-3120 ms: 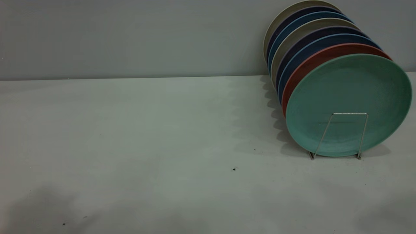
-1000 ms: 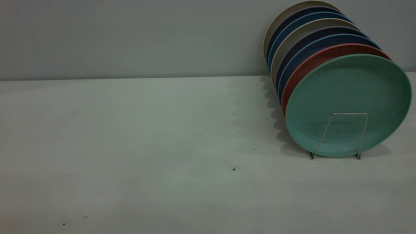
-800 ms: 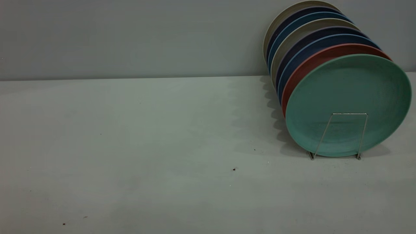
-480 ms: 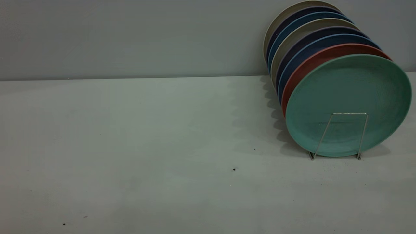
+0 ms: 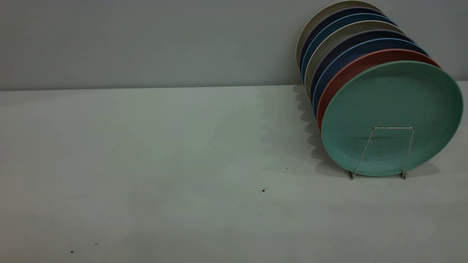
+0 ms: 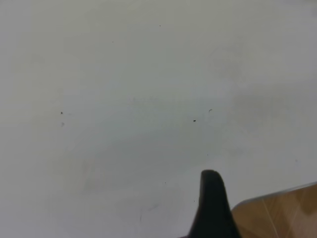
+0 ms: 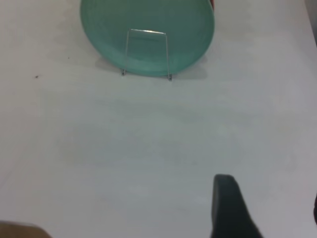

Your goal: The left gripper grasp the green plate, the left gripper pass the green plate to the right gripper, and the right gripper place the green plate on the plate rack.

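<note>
The green plate (image 5: 391, 117) stands upright at the front of the plate rack (image 5: 387, 151), leaning behind the foremost wire loop. It also shows in the right wrist view (image 7: 148, 29), with the rack loop (image 7: 147, 52) in front of it. Neither gripper shows in the exterior view. In the left wrist view only one black finger (image 6: 212, 201) shows, over bare table, with the table edge beside it. My right gripper (image 7: 271, 208) is open and empty, well back from the plate, with one finger (image 7: 228, 208) in plain view.
Behind the green plate stand a salmon-pink plate (image 5: 351, 69), several blue plates (image 5: 340, 47) and beige ones, all in the same rack. The table edge and wooden floor (image 6: 282, 213) show in the left wrist view. A grey wall (image 5: 146, 40) backs the table.
The faint shadows at the lower left and lower right of the table have faded away. The plates and rack have not moved.
</note>
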